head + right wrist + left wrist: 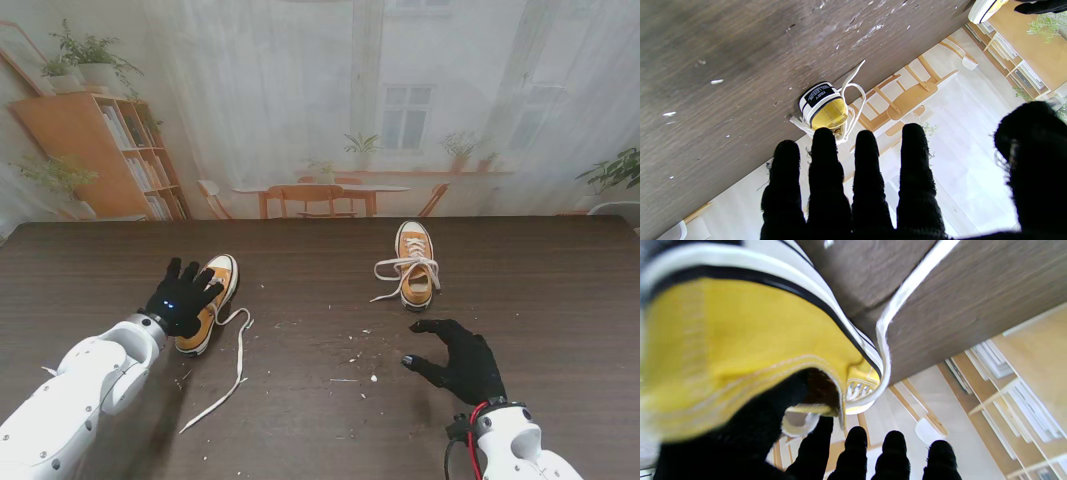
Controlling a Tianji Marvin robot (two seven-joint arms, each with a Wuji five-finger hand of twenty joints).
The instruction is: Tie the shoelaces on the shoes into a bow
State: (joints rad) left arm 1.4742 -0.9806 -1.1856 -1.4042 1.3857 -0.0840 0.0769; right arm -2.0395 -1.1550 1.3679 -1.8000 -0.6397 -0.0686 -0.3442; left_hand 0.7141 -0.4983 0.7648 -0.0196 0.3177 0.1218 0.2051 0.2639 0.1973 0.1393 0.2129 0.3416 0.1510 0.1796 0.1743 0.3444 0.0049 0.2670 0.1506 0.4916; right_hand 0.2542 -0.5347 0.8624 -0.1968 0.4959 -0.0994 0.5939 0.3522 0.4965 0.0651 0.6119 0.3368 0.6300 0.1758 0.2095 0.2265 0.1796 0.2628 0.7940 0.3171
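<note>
Stand view: left hand (182, 298) spread over left shoe (212, 300).

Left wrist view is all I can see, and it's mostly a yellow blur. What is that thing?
Observer: A yellow shoe. In the stand's view the left hand lies over it with its fingers spread. It is not gripping the shoe.
Visitor: Is it tied yet?
Observer: No. Its lace trails loose across the table toward me.
Visitor: Is there a second shoe?
Observer: Yes, another shoe stands to the right. The right hand is open, nearer to me and apart from it.
</note>
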